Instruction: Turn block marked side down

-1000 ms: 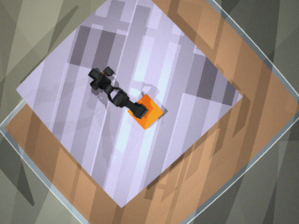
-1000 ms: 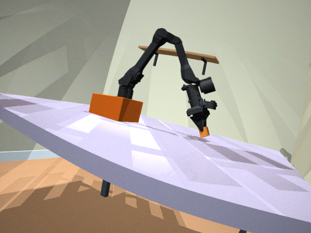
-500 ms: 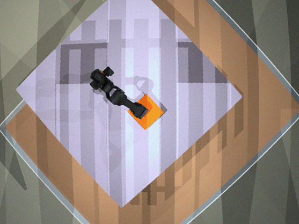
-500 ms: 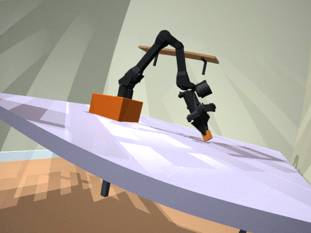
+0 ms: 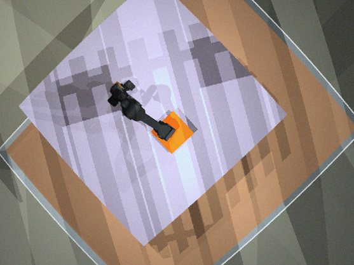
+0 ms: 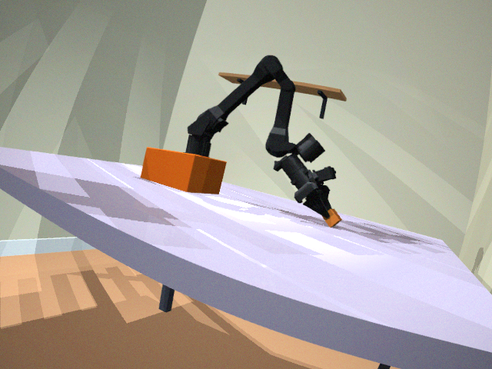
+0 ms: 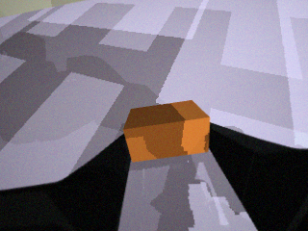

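The small orange block (image 6: 333, 219) (image 7: 166, 140) is held tilted, low over the far part of the pale lilac table (image 5: 189, 179) (image 6: 286, 257). My gripper (image 6: 328, 213) (image 7: 166, 131) is shut on the block, with one black finger on each side of it in the wrist view, and it slants down and outward in the exterior view. Whether the block's lower edge touches the table cannot be told. No clear mark shows on the block's visible faces; its other faces are hidden. In the top view the arm covers most of the block.
The arm stands on a large orange box (image 5: 181, 137) (image 6: 167, 168) on the table. A wooden shelf (image 6: 317, 90) on dark brackets is on the wall behind the arm. Bands of shadow and light cross the table. The brown floor (image 5: 251, 208) (image 6: 99, 337) lies beyond the table's edges.
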You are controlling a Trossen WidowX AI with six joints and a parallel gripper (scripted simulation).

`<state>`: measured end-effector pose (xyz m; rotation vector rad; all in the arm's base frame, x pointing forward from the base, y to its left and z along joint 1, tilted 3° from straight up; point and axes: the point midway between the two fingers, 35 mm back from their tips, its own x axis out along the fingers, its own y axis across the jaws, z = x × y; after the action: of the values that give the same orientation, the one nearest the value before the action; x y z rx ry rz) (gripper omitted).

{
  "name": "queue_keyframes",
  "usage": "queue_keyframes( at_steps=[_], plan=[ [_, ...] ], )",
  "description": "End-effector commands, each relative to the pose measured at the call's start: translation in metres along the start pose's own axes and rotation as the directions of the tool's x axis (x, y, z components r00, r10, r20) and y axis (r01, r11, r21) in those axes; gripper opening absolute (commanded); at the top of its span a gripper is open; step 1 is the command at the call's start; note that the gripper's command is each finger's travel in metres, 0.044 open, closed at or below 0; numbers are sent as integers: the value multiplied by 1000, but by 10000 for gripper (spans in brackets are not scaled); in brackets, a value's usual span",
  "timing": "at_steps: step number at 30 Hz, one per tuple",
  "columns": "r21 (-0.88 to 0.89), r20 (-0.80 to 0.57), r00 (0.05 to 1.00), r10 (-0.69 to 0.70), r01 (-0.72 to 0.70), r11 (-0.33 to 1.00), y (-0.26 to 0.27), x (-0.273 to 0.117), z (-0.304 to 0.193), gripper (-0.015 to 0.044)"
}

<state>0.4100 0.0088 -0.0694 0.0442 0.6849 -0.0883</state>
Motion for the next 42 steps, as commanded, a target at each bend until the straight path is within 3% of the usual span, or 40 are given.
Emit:
queue_keyframes(
  at_steps=[1, 13, 33, 42],
  plan=[
    [-5, 45, 999, -5, 6, 1000, -1, -1, -11, 0],
    [2, 207, 978, -7, 6, 1000, -3, -14, -16, 0],
    [2, 235, 972, -7, 6, 1000, -3, -17, -14, 0],
    [2, 235, 972, -7, 6, 1000, -3, -17, -14, 236]
  ],
)
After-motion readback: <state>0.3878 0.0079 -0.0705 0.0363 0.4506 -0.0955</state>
